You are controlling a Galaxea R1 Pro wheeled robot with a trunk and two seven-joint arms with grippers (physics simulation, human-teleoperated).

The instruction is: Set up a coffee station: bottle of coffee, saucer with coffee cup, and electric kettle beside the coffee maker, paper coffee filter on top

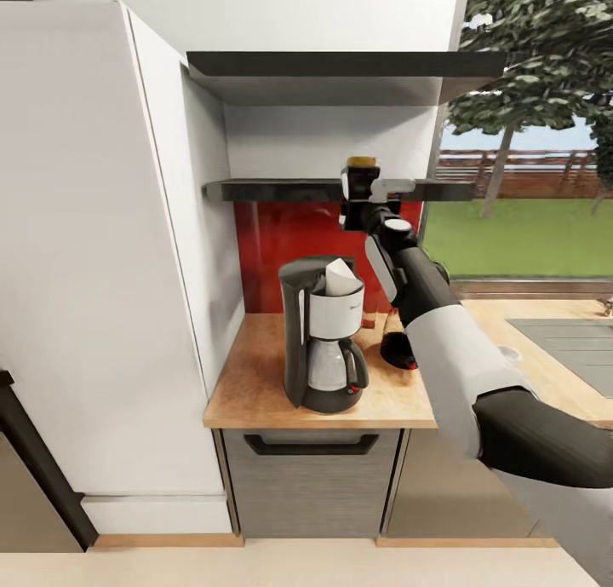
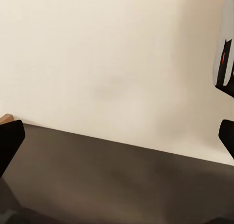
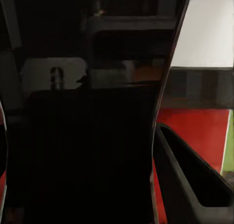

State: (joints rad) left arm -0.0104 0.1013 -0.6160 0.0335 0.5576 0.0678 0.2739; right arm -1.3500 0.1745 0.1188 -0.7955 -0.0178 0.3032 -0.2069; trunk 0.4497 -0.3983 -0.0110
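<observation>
Head view has the right arm reaching up from the counter to the kitchen shelf [image 1: 281, 191], with the right gripper [image 1: 361, 178] at the shelf's front edge, right around the bottle of coffee [image 1: 361, 162], whose yellow cap shows just above the wrist. The bottle stands upright, long axis vertical, and from the right wrist view its dark glass body [image 3: 92, 136] lies directly between the fingers [image 3: 195, 175], close against the camera, so it appears the pincer is closed on or about to close on it; whether the pads actually press the glass cannot be told. The coffee maker [image 1: 323, 336] stands on the wooden counter [image 1: 255, 391] near its left end, below the shelf, with a paper coffee filter [image 1: 340, 276] poking out of its top. A dark object, perhaps the kettle, sits behind the forearm, mostly hidden. The coming move likely hinges on lifting the bottle straight out from the shelf edge and down beside the machine. The left gripper's [image 2: 117, 146] fingertips stand wide apart, holding nothing
</observation>
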